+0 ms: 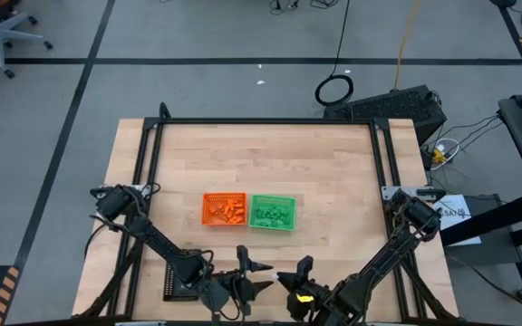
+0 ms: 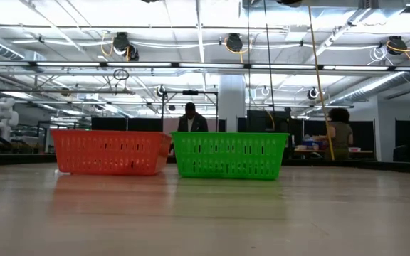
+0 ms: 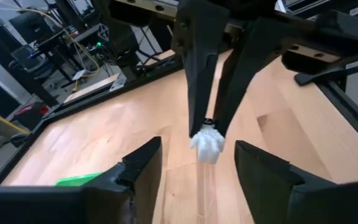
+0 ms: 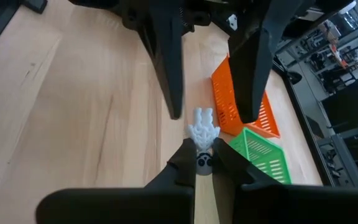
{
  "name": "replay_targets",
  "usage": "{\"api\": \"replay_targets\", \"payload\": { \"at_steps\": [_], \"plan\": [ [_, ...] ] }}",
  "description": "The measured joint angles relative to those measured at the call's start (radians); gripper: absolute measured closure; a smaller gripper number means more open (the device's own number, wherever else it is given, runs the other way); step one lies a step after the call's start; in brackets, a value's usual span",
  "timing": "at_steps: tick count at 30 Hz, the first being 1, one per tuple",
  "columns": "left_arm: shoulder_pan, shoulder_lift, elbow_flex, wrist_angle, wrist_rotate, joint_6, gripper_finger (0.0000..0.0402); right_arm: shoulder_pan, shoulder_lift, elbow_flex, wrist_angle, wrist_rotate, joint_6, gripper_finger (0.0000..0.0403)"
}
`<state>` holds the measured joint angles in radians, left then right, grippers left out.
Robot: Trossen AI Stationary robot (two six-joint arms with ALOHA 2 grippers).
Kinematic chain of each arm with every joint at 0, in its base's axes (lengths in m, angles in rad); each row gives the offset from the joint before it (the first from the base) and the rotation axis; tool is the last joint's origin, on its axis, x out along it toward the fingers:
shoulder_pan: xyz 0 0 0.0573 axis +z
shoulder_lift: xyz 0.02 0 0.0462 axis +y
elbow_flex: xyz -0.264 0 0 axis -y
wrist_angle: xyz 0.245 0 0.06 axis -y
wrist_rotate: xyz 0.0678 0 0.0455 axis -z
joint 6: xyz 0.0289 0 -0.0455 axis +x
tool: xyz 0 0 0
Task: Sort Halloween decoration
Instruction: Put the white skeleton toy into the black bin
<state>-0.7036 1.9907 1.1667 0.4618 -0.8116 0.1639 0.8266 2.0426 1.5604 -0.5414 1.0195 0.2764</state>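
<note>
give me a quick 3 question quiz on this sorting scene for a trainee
1. True or false: the right claw is shut on a white trinket.
2. Which basket sits on the left arm's side in the high view? A) green basket B) orange basket
3. Fill in: the left claw is ____, its fingers either side of the white trinket without gripping it.

Key: 1 true; 2 B; 3 open

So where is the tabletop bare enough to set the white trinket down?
Bare wood runs from the orange tray and green tray to the far edge, and on both sides. The near edge is crowded: both grippers and the black tray.
</note>
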Motion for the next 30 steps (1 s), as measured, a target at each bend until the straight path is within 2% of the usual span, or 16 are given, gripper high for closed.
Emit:
{"api": "replay_targets", "payload": {
  "at_steps": [7,22,30],
  "plan": [
    [0.000,0.000,0.000,0.000,0.004,-0.019,0.0243,-0.002,0.000,0.000,0.008,0.000,0.000,0.0396],
    [-0.002,0.000,0.000,-0.031,0.004,-0.026,0.0252,-0.008,0.000,0.000,0.046,0.000,-0.004,0.0396],
    [-0.002,0.000,0.000,-0.030,0.004,-0.026,0.0311,-0.009,0.000,0.000,0.045,0.000,-0.004,0.0396]
  ]
}}
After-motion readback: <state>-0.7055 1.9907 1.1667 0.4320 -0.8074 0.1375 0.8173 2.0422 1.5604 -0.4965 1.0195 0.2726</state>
